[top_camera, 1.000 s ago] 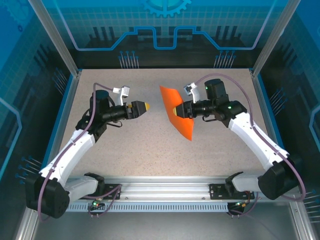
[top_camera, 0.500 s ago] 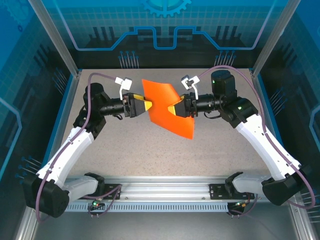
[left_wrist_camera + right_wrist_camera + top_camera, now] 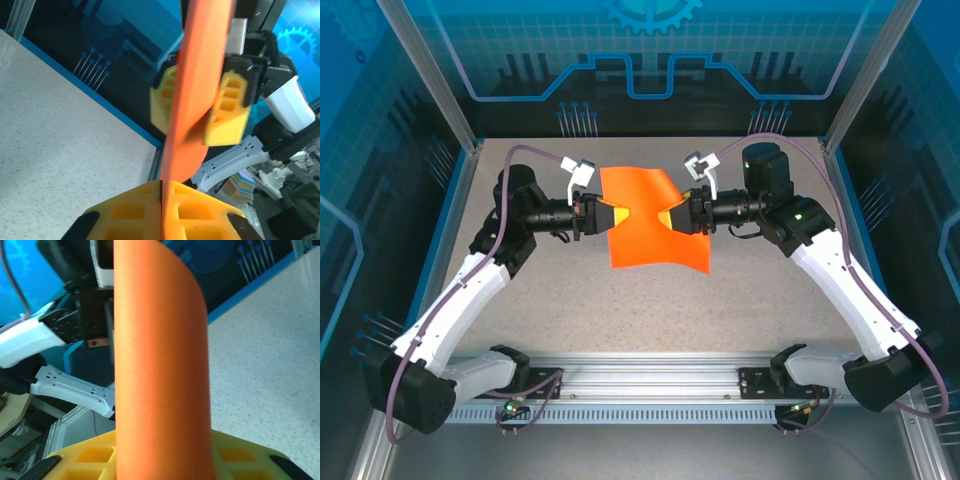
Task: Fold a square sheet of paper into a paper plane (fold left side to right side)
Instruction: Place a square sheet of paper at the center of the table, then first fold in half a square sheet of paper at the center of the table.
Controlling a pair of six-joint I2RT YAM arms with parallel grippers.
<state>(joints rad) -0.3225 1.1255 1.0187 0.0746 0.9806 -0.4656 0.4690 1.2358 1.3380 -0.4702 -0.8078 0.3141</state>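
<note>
Square sheet of paper (image 3: 655, 235) held aloft above tabletop (image 3: 620, 310), mid-workspace. Left gripper (image 3: 619, 215) jaws pinched on left edge; right gripper (image 3: 665, 219) jaws clamped on right edge. Risk: arms pulling apart tear thin sheet; uneven travel skews fold; weak pinch drops it.

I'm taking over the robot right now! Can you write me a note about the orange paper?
Left gripper: shut on the left edge of the square sheet of paper.
Right gripper: shut on its right edge.
Paper: held up between the two arms, slightly bowed.
Done: both grippers have hold of it.
Left: fold the left side over to the right; no plane shape yet.
</note>
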